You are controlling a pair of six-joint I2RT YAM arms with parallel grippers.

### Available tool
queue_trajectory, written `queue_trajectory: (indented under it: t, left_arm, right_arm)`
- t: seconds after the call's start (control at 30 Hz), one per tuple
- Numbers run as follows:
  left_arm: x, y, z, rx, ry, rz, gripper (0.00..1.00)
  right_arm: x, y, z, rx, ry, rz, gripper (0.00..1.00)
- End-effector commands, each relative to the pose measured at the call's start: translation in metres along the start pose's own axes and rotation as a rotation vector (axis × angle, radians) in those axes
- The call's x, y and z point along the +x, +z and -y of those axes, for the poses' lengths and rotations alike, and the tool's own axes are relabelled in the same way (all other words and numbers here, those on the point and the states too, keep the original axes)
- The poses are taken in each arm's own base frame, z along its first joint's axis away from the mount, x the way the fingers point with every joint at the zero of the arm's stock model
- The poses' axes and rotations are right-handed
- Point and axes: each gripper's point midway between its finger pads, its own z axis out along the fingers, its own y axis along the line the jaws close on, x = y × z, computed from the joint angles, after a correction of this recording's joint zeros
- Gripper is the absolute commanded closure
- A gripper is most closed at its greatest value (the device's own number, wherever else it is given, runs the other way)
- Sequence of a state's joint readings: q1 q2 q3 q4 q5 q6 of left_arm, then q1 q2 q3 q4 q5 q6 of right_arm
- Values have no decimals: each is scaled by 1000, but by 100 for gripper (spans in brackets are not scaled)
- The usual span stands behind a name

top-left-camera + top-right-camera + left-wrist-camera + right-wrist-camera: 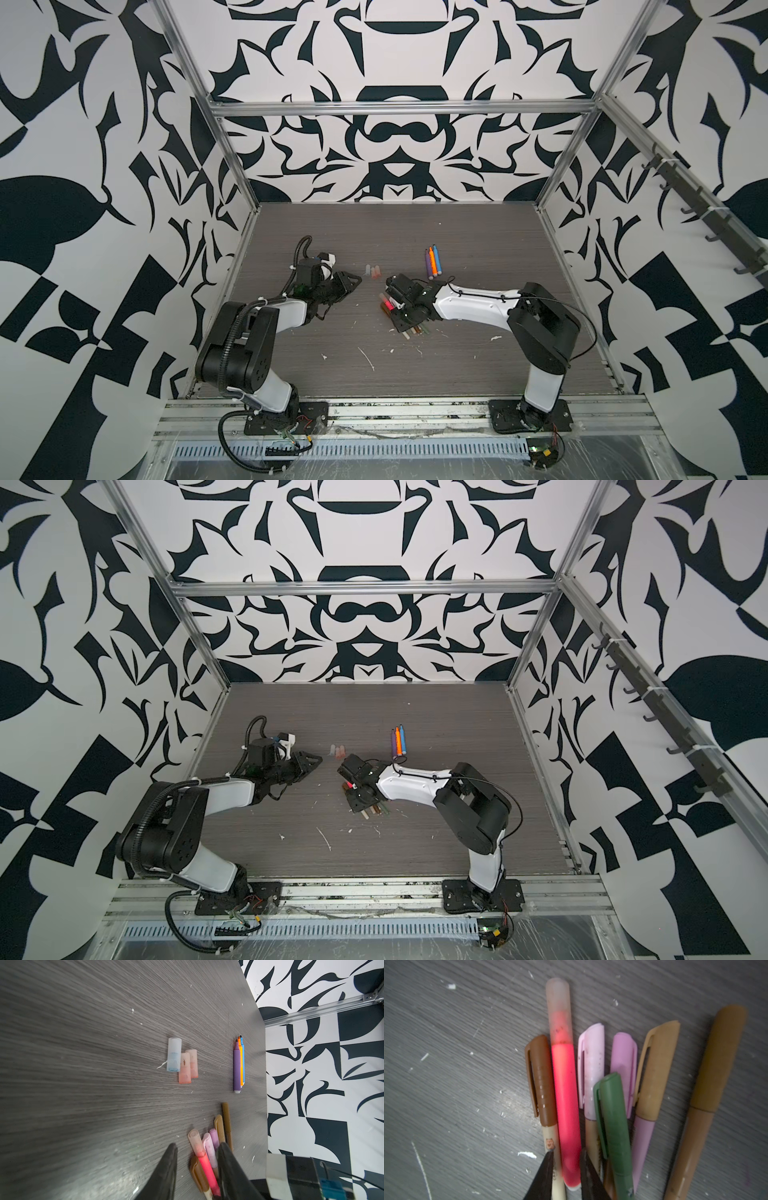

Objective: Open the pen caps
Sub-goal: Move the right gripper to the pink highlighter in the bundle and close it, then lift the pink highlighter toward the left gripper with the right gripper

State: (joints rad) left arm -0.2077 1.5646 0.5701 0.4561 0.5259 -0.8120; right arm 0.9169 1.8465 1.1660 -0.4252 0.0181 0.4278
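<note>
Several capped pens lie fanned in a pile. My right gripper is down over the rear end of the pink-red pen. Its fingers are narrow on either side of it, and one finger overlaps the cream pen with the brown cap. The pink-red pen's pale cap is still on. My left gripper hovers open and empty left of the pile. Three loose pen caps lie between the arms.
Three uncapped pens, purple, orange and blue, lie side by side behind the right arm. Lilac-capped, green, tan-capped and brown pens crowd the pink-red one. White flecks dot the grey table.
</note>
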Motion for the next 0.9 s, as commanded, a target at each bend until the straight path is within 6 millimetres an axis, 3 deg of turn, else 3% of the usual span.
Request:
queue_trajectory:
  t: [0.0,0.1,0.27,0.5,0.73,0.87]
  left_arm:
    - [-7,1,7,28,12,6,64]
    - [-7,2,6,26,9,4,64]
    - [-7,2,6,28,9,4,64]
    - [-7,3,6,29,8,1,64]
    - [-7,3,6,29,8,1,64]
    - [-7,2,6,28,7,1,64]
  right_arm:
    - [1,1,1,11,9,-13,76]
    - [-1,-3,0,3,13,-3,86]
    - [-3,-5,-2,2,10,3,85]
    - [-2,3,0,18,4,-23,75]
    - [0,9,0,22,5,-33,78]
    - [-4,0,-1,12,4,-8,82]
